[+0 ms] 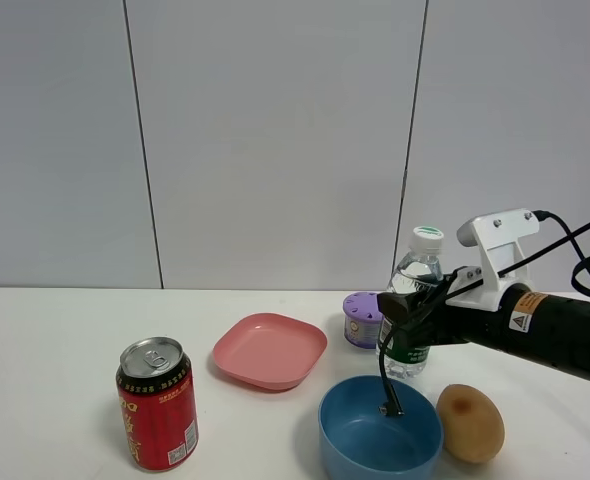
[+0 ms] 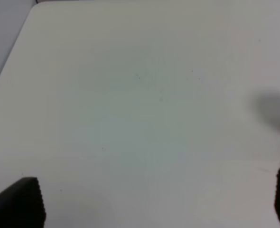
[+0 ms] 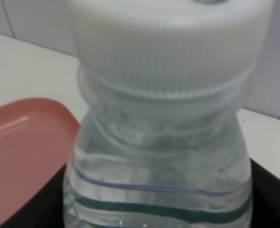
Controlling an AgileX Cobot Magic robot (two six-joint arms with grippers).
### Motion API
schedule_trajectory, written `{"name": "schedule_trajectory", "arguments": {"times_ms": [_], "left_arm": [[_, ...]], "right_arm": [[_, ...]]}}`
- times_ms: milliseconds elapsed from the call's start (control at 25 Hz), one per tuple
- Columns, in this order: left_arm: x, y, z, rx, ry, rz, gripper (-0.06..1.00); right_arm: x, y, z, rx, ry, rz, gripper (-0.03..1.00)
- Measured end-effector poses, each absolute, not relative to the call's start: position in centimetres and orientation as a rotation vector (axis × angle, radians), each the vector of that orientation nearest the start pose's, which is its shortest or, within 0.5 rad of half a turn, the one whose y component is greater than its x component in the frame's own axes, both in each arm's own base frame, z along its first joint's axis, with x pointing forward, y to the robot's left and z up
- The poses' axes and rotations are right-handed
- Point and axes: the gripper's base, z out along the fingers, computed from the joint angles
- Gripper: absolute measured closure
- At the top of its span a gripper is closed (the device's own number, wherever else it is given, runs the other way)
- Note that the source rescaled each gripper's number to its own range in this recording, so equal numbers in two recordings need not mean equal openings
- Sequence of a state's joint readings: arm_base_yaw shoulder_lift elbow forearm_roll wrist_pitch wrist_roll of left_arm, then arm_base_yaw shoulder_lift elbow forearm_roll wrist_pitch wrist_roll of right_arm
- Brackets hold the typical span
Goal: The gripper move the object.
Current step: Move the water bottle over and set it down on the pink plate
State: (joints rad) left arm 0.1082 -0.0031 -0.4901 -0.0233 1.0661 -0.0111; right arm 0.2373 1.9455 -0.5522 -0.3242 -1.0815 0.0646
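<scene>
From the high camera, my right jaws sat around the middle of the bottle (image 1: 418,268), level with its dark label. The bottle stood upright, and its base seemed to rest on the surface (image 1: 55,380). I judged the reach done and the move itself not yet begun. A blue bowl (image 1: 335,440) lay just below and in front of those jaws, with a loose cable hanging into it. A potato (image 1: 469,423) was near them, a purple-lidded tub (image 1: 360,320) just beyond the bottle, a pink plate (image 1: 270,350) further off, and a red can (image 1: 157,403) well apart. My left jaws were out of this view.

My left wrist camera showed only bare surface. The left jaws were spread wide at the picture's edges, with nothing between them.

My right wrist camera showed what the high view could not. The bottle's white cap (image 3: 171,47) and clear shoulder filled the frame, and the dark jaws met the bottle on both sides, so I took them as clamped on it. The plate's rim lay beside them.
</scene>
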Motion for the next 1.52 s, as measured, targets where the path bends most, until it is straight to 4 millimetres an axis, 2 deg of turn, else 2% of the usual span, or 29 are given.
{"name": "schedule_trajectory", "arguments": {"times_ms": [160, 280, 360, 400, 520, 600, 800, 840, 880, 1000, 1160, 1360, 1520], "left_arm": [[-0.4, -0.2, 27.4, -0.122, 2.053, 0.032, -0.06], [-0.4, -0.2, 27.4, -0.122, 2.053, 0.032, -0.06], [-0.4, -0.2, 27.4, -0.122, 2.053, 0.032, -0.06], [-0.4, -0.2, 27.4, -0.122, 2.053, 0.032, -0.06], [-0.4, -0.2, 27.4, -0.122, 2.053, 0.032, -0.06], [-0.4, -0.2, 27.4, -0.122, 2.053, 0.032, -0.06], [-0.4, -0.2, 27.4, -0.122, 2.053, 0.032, -0.06], [-0.4, -0.2, 27.4, -0.122, 2.053, 0.032, -0.06], [-0.4, -0.2, 27.4, -0.122, 2.053, 0.032, -0.06], [-0.4, -0.2, 27.4, -0.122, 2.053, 0.032, -0.06], [-0.4, -0.2, 27.4, -0.122, 2.053, 0.032, -0.06], [-0.4, -0.2, 27.4, -0.122, 2.053, 0.032, -0.06], [-0.4, -0.2, 27.4, -0.122, 2.053, 0.032, -0.06]], "right_arm": [[29.5, 9.9, 12.2, -0.501, 1.731, 0.375, 0.97], [29.3, 10.2, 13.5, -0.523, 1.686, 0.393, 0.97], [28.8, 10.8, 15.4, -0.549, 1.634, 0.434, 0.97], [28.8, 10.8, 15.4, -0.549, 1.634, 0.434, 0.97], [28.7, 11.8, 17.2, -0.570, 1.627, 0.447, 0.97], [29.4, 12.9, 18.5, -0.581, 1.659, 0.449, 0.97], [32.1, 17.4, 21.6, -0.652, 1.768, 0.403, 0.97], [33.3, 19.2, 22.8, -0.649, 1.787, 0.393, 0.97], [33.8, 20.0, 23.0, -0.643, 1.809, 0.390, 0.97], [35.0, 22.4, 22.3, -0.645, 1.874, 0.393, 0.97], [35.4, 24.7, 19.4, -0.691, 1.935, 0.407, 0.97], [35.6, 25.2, 15.6, -0.719, 2.017, 0.397, 0.97], [35.6, 25.2, 15.1, -0.724, 2.027, 0.394, 0.97]]}}
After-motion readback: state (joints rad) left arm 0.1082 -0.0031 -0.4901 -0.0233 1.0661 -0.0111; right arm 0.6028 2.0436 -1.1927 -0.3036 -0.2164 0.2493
